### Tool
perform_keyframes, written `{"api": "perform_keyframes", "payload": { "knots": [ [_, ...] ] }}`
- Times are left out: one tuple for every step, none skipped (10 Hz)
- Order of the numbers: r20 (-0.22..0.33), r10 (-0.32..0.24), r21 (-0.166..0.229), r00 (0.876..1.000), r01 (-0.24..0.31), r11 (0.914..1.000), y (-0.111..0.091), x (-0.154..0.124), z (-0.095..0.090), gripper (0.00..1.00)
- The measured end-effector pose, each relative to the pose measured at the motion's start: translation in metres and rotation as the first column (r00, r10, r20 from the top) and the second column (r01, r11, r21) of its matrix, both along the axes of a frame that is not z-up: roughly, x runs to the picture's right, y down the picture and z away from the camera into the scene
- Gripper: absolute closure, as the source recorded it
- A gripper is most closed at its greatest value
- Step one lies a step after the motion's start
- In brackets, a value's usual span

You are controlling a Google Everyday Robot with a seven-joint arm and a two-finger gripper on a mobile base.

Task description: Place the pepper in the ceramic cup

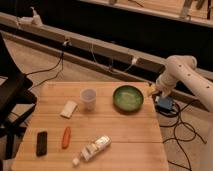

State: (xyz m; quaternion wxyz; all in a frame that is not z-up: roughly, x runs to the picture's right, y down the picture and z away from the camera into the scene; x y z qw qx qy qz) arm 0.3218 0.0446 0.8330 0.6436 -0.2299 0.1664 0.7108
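— Orange-red and slender, the pepper (66, 137) lies flat on the bench (125, 150), toward the front left as the camera sees it, its length running roughly front to back. Nothing grips or touches it.

— Neighbours?

— The black bar (42, 143) lies just beside it on the left, apart from it. The white tube (95, 147) lies near it on the right at a slant, also apart. A pale block (69, 108) sits behind it.

— And the destination?

— The ceramic cup (88, 99) stands upright behind the pepper and slightly to the right, near the bench's middle, mouth up. The green bowl (128, 98) stands to the cup's right, apart from it.

— Where is the gripper?

— The gripper (157, 91) hangs at the bench's right edge, just beyond the green bowl, on the end of the white arm (182, 70). It is well apart from the pepper, with bowl and cup lying between. Whether it is open or closed cannot be told.

— Step in hand?

— Judged to be the first one, the reach. The pick-up is not yet made and the placement not yet begun.

— What does the next move call for?

— A crossing over the bench toward the front left, passing clear of bowl and cup. After that, a descent over the pepper's middle with the grip set across its narrow width. Bar and tube leave room on both sides, the bar's side being the tighter, so a centred approach is advised.
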Motion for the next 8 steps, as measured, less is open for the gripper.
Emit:
{"api": "perform_keyframes", "payload": {
  "knots": [
    [0.000, 0.000, 0.000, 1.000, 0.000, 1.0000, 0.0001, -0.0001, 0.0001, 0.39],
    [0.000, 0.000, 0.000, 1.000, 0.000, 1.0000, 0.0001, 0.0000, 0.0001, 0.39],
    [0.000, 0.000, 0.000, 1.000, 0.000, 1.0000, 0.0001, -0.0001, 0.0001, 0.39],
    [0.000, 0.000, 0.000, 1.000, 0.000, 1.0000, 0.0001, -0.0001, 0.0001, 0.39],
    [0.000, 0.000, 0.000, 1.000, 0.000, 1.0000, 0.0002, -0.0001, 0.0001, 0.39],
    [0.000, 0.000, 0.000, 1.000, 0.000, 1.0000, 0.0002, 0.0000, 0.0001, 0.39],
    [0.000, 0.000, 0.000, 1.000, 0.000, 1.0000, 0.0002, -0.0001, 0.0001, 0.39],
    [0.000, 0.000, 0.000, 1.000, 0.000, 1.0000, 0.0002, 0.0000, 0.0001, 0.39]
  ]
}}
